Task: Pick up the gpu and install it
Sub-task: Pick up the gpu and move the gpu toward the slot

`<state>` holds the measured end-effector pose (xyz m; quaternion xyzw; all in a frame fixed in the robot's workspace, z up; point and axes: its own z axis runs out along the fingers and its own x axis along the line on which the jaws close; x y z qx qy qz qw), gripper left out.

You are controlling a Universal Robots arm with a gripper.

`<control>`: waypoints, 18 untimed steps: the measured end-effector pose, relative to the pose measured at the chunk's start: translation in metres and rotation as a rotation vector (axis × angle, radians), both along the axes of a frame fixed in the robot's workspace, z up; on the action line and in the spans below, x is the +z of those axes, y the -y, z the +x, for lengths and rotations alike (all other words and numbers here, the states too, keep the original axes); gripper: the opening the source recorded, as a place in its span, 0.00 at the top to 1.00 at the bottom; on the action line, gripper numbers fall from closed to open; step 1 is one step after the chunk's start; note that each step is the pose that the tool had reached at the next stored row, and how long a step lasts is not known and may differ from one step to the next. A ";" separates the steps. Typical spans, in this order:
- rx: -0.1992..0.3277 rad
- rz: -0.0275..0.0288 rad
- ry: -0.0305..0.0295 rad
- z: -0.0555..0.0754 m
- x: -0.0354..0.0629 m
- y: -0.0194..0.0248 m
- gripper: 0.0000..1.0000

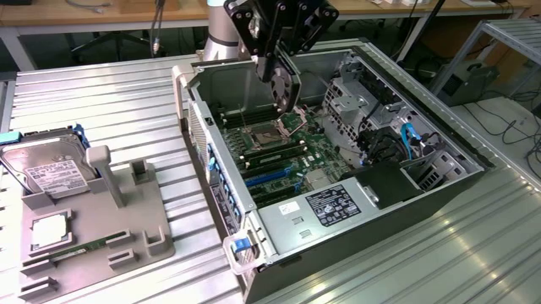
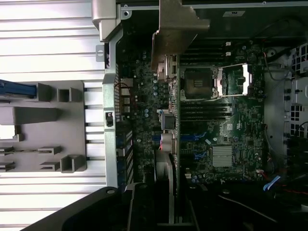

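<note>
Claw (image 1: 272,68) gripping the gpu (image 1: 287,95), card held on edge; gpu hangs above the motherboard (image 1: 315,155) near the CPU socket (image 1: 263,134), inside the open computer case (image 1: 422,209); hard drive (image 1: 47,168) stands in the grey holder (image 1: 135,253) on the worktop (image 1: 101,95), exterior view's left.

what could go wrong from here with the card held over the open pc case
The gripper holds the flat dark rectangular gpu card, silver bracket at one end, over the open metal CPU socket; a descent here could strike its raised frame. The blue expansion slots lie further along the green motherboard, so a misaligned push might jam the card's edge.
</note>
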<state>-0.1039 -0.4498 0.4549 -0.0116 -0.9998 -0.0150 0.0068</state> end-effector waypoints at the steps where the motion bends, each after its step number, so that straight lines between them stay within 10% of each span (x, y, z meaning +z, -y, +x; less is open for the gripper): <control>1: 0.000 0.0000 -0.0003 0.001 0.0000 0.0000 0.72; 18: 0.000 0.0000 -0.0040 0.022 0.0000 0.0000 0.72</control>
